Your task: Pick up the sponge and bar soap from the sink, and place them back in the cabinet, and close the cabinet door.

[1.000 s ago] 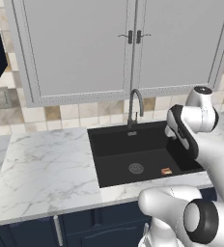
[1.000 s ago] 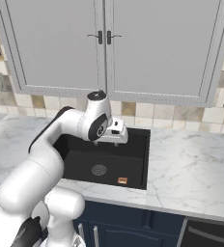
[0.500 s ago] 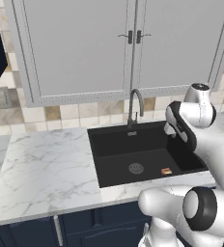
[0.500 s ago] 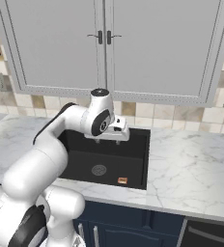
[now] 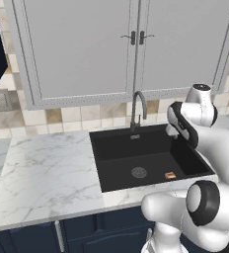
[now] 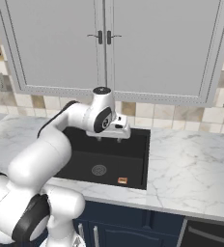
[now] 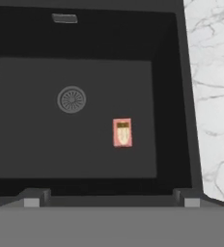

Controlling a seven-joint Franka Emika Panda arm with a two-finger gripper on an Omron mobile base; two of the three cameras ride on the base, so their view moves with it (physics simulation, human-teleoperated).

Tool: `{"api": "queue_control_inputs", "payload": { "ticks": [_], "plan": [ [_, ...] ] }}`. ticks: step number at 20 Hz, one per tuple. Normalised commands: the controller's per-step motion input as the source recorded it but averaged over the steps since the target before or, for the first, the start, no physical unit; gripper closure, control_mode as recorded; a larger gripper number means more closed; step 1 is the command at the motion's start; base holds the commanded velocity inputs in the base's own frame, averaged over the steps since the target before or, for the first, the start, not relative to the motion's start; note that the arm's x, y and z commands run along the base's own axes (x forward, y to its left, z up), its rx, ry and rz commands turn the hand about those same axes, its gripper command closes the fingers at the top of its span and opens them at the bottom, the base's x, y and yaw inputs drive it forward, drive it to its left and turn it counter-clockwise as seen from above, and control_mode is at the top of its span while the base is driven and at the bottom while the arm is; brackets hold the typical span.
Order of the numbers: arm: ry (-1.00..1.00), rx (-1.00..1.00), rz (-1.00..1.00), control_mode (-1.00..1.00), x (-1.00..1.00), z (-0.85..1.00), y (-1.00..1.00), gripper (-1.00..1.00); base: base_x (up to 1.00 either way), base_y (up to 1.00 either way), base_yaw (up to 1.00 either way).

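Soap [image 7: 122,132] lies flat on the sink [image 7: 172,72] floor, beside the drain [image 7: 71,100] and nearer the basin's right wall in the hand view. Gripper [image 7: 111,198] hangs above the basin with its fingertips [image 7: 33,197] spread wide and nothing between them. From the base views the arm reaches over the sink's front part, short of the tap [image 5: 137,108], below the grey cabinets [image 5: 82,49]. Marble counter [image 5: 42,173] flanks the sink.

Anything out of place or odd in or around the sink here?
One thing: a small orange bar soap lies flat on the floor of the black sink, near the drain; it belongs in the cabinet. The open gripper hangs above the basin, holding nothing. No spill or damage shows.
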Motion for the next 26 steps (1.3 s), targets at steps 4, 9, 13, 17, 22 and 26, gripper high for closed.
{"api": "queue_control_inputs", "payload": {
  "ticks": [4,9,13,17,22,26],
  "plan": [
    [0.00,0.00,0.00,-1.00,0.23,-0.08,-0.04,-1.00,0.00,0.00,0.00],
    [0.00,0.00,0.00,-1.00,0.17,-0.14,-0.08,-1.00,0.00,0.00,0.00],
    [0.00,0.00,0.00,-1.00,0.15,-0.20,-0.05,-1.00,0.00,0.00,0.00],
    [0.00,0.00,0.00,-1.00,0.15,-0.22,-0.04,-1.00,0.00,0.00,0.00],
    [0.00,0.00,0.00,-1.00,0.12,-0.23,-0.02,-1.00,0.00,0.00,0.00],
    [0.00,0.00,0.00,-1.00,0.04,-0.24,-0.01,-1.00,0.00,0.00,0.00]
  ]
}}
